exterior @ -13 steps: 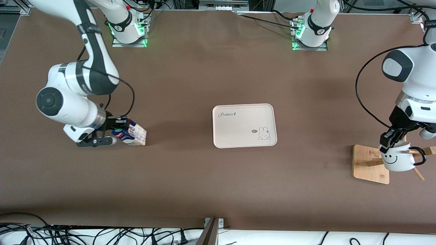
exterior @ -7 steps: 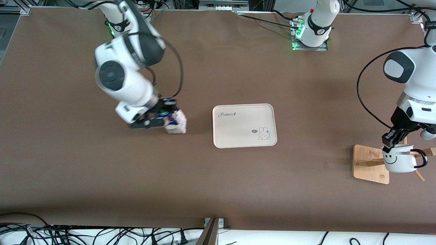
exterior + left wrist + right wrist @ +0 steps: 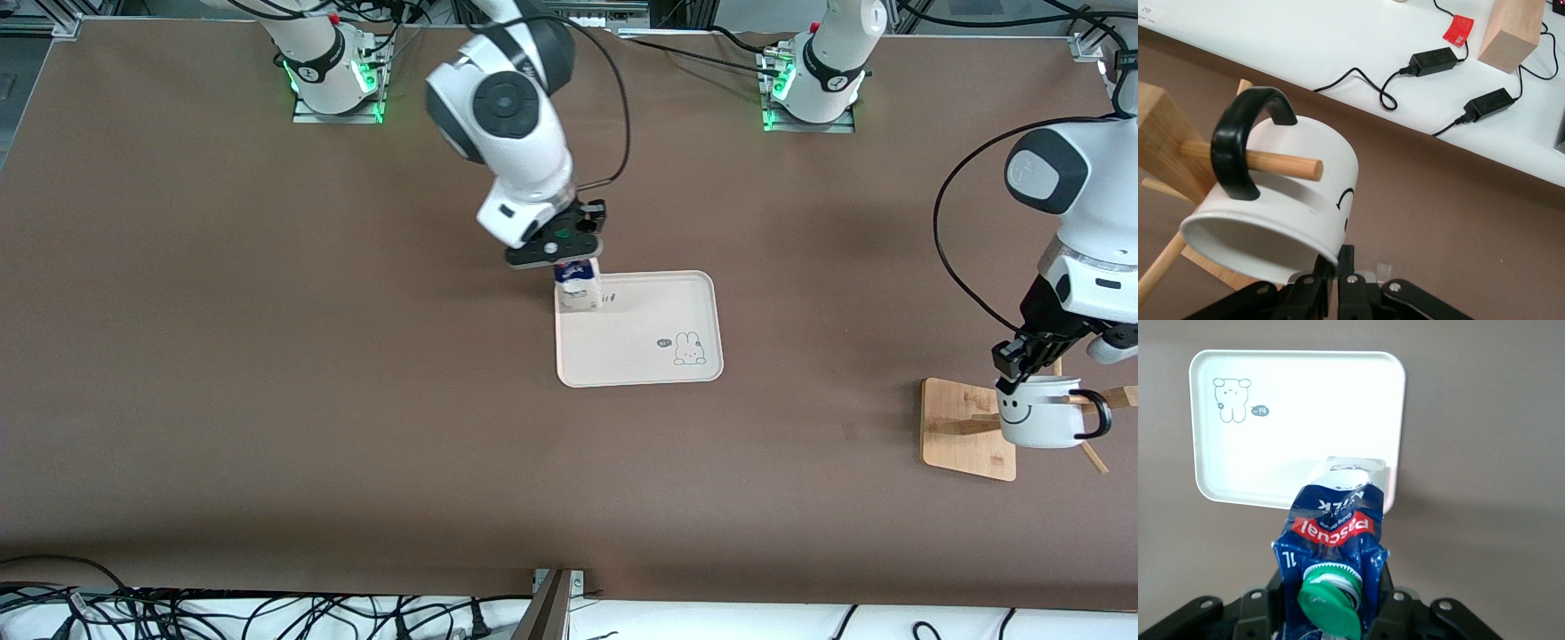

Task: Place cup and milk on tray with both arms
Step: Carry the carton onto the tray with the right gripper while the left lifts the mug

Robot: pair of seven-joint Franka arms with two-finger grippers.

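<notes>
My right gripper [image 3: 569, 253] is shut on the milk [image 3: 578, 284], a blue carton with a green cap [image 3: 1331, 600], and holds it in the air over the corner of the cream tray [image 3: 649, 356] by the "Rabbit" lettering. In the right wrist view the carton [image 3: 1333, 527] hangs over the tray's [image 3: 1291, 407] edge. My left gripper [image 3: 1022, 360] is shut on the rim of the white smiley cup [image 3: 1040, 418]. In the left wrist view the cup [image 3: 1288, 200] hangs by its black handle [image 3: 1238, 143] on a wooden peg [image 3: 1281, 163], with my gripper [image 3: 1337, 267] pinching the rim.
The wooden rack with its square base [image 3: 965, 431] stands at the left arm's end of the table. A white bench with cables and black power bricks [image 3: 1435, 60] lies off the table edge.
My right arm has carried the milk from the right arm's end of the table to over the tray's corner. The left gripper keeps its hold on the cup at the rack.
</notes>
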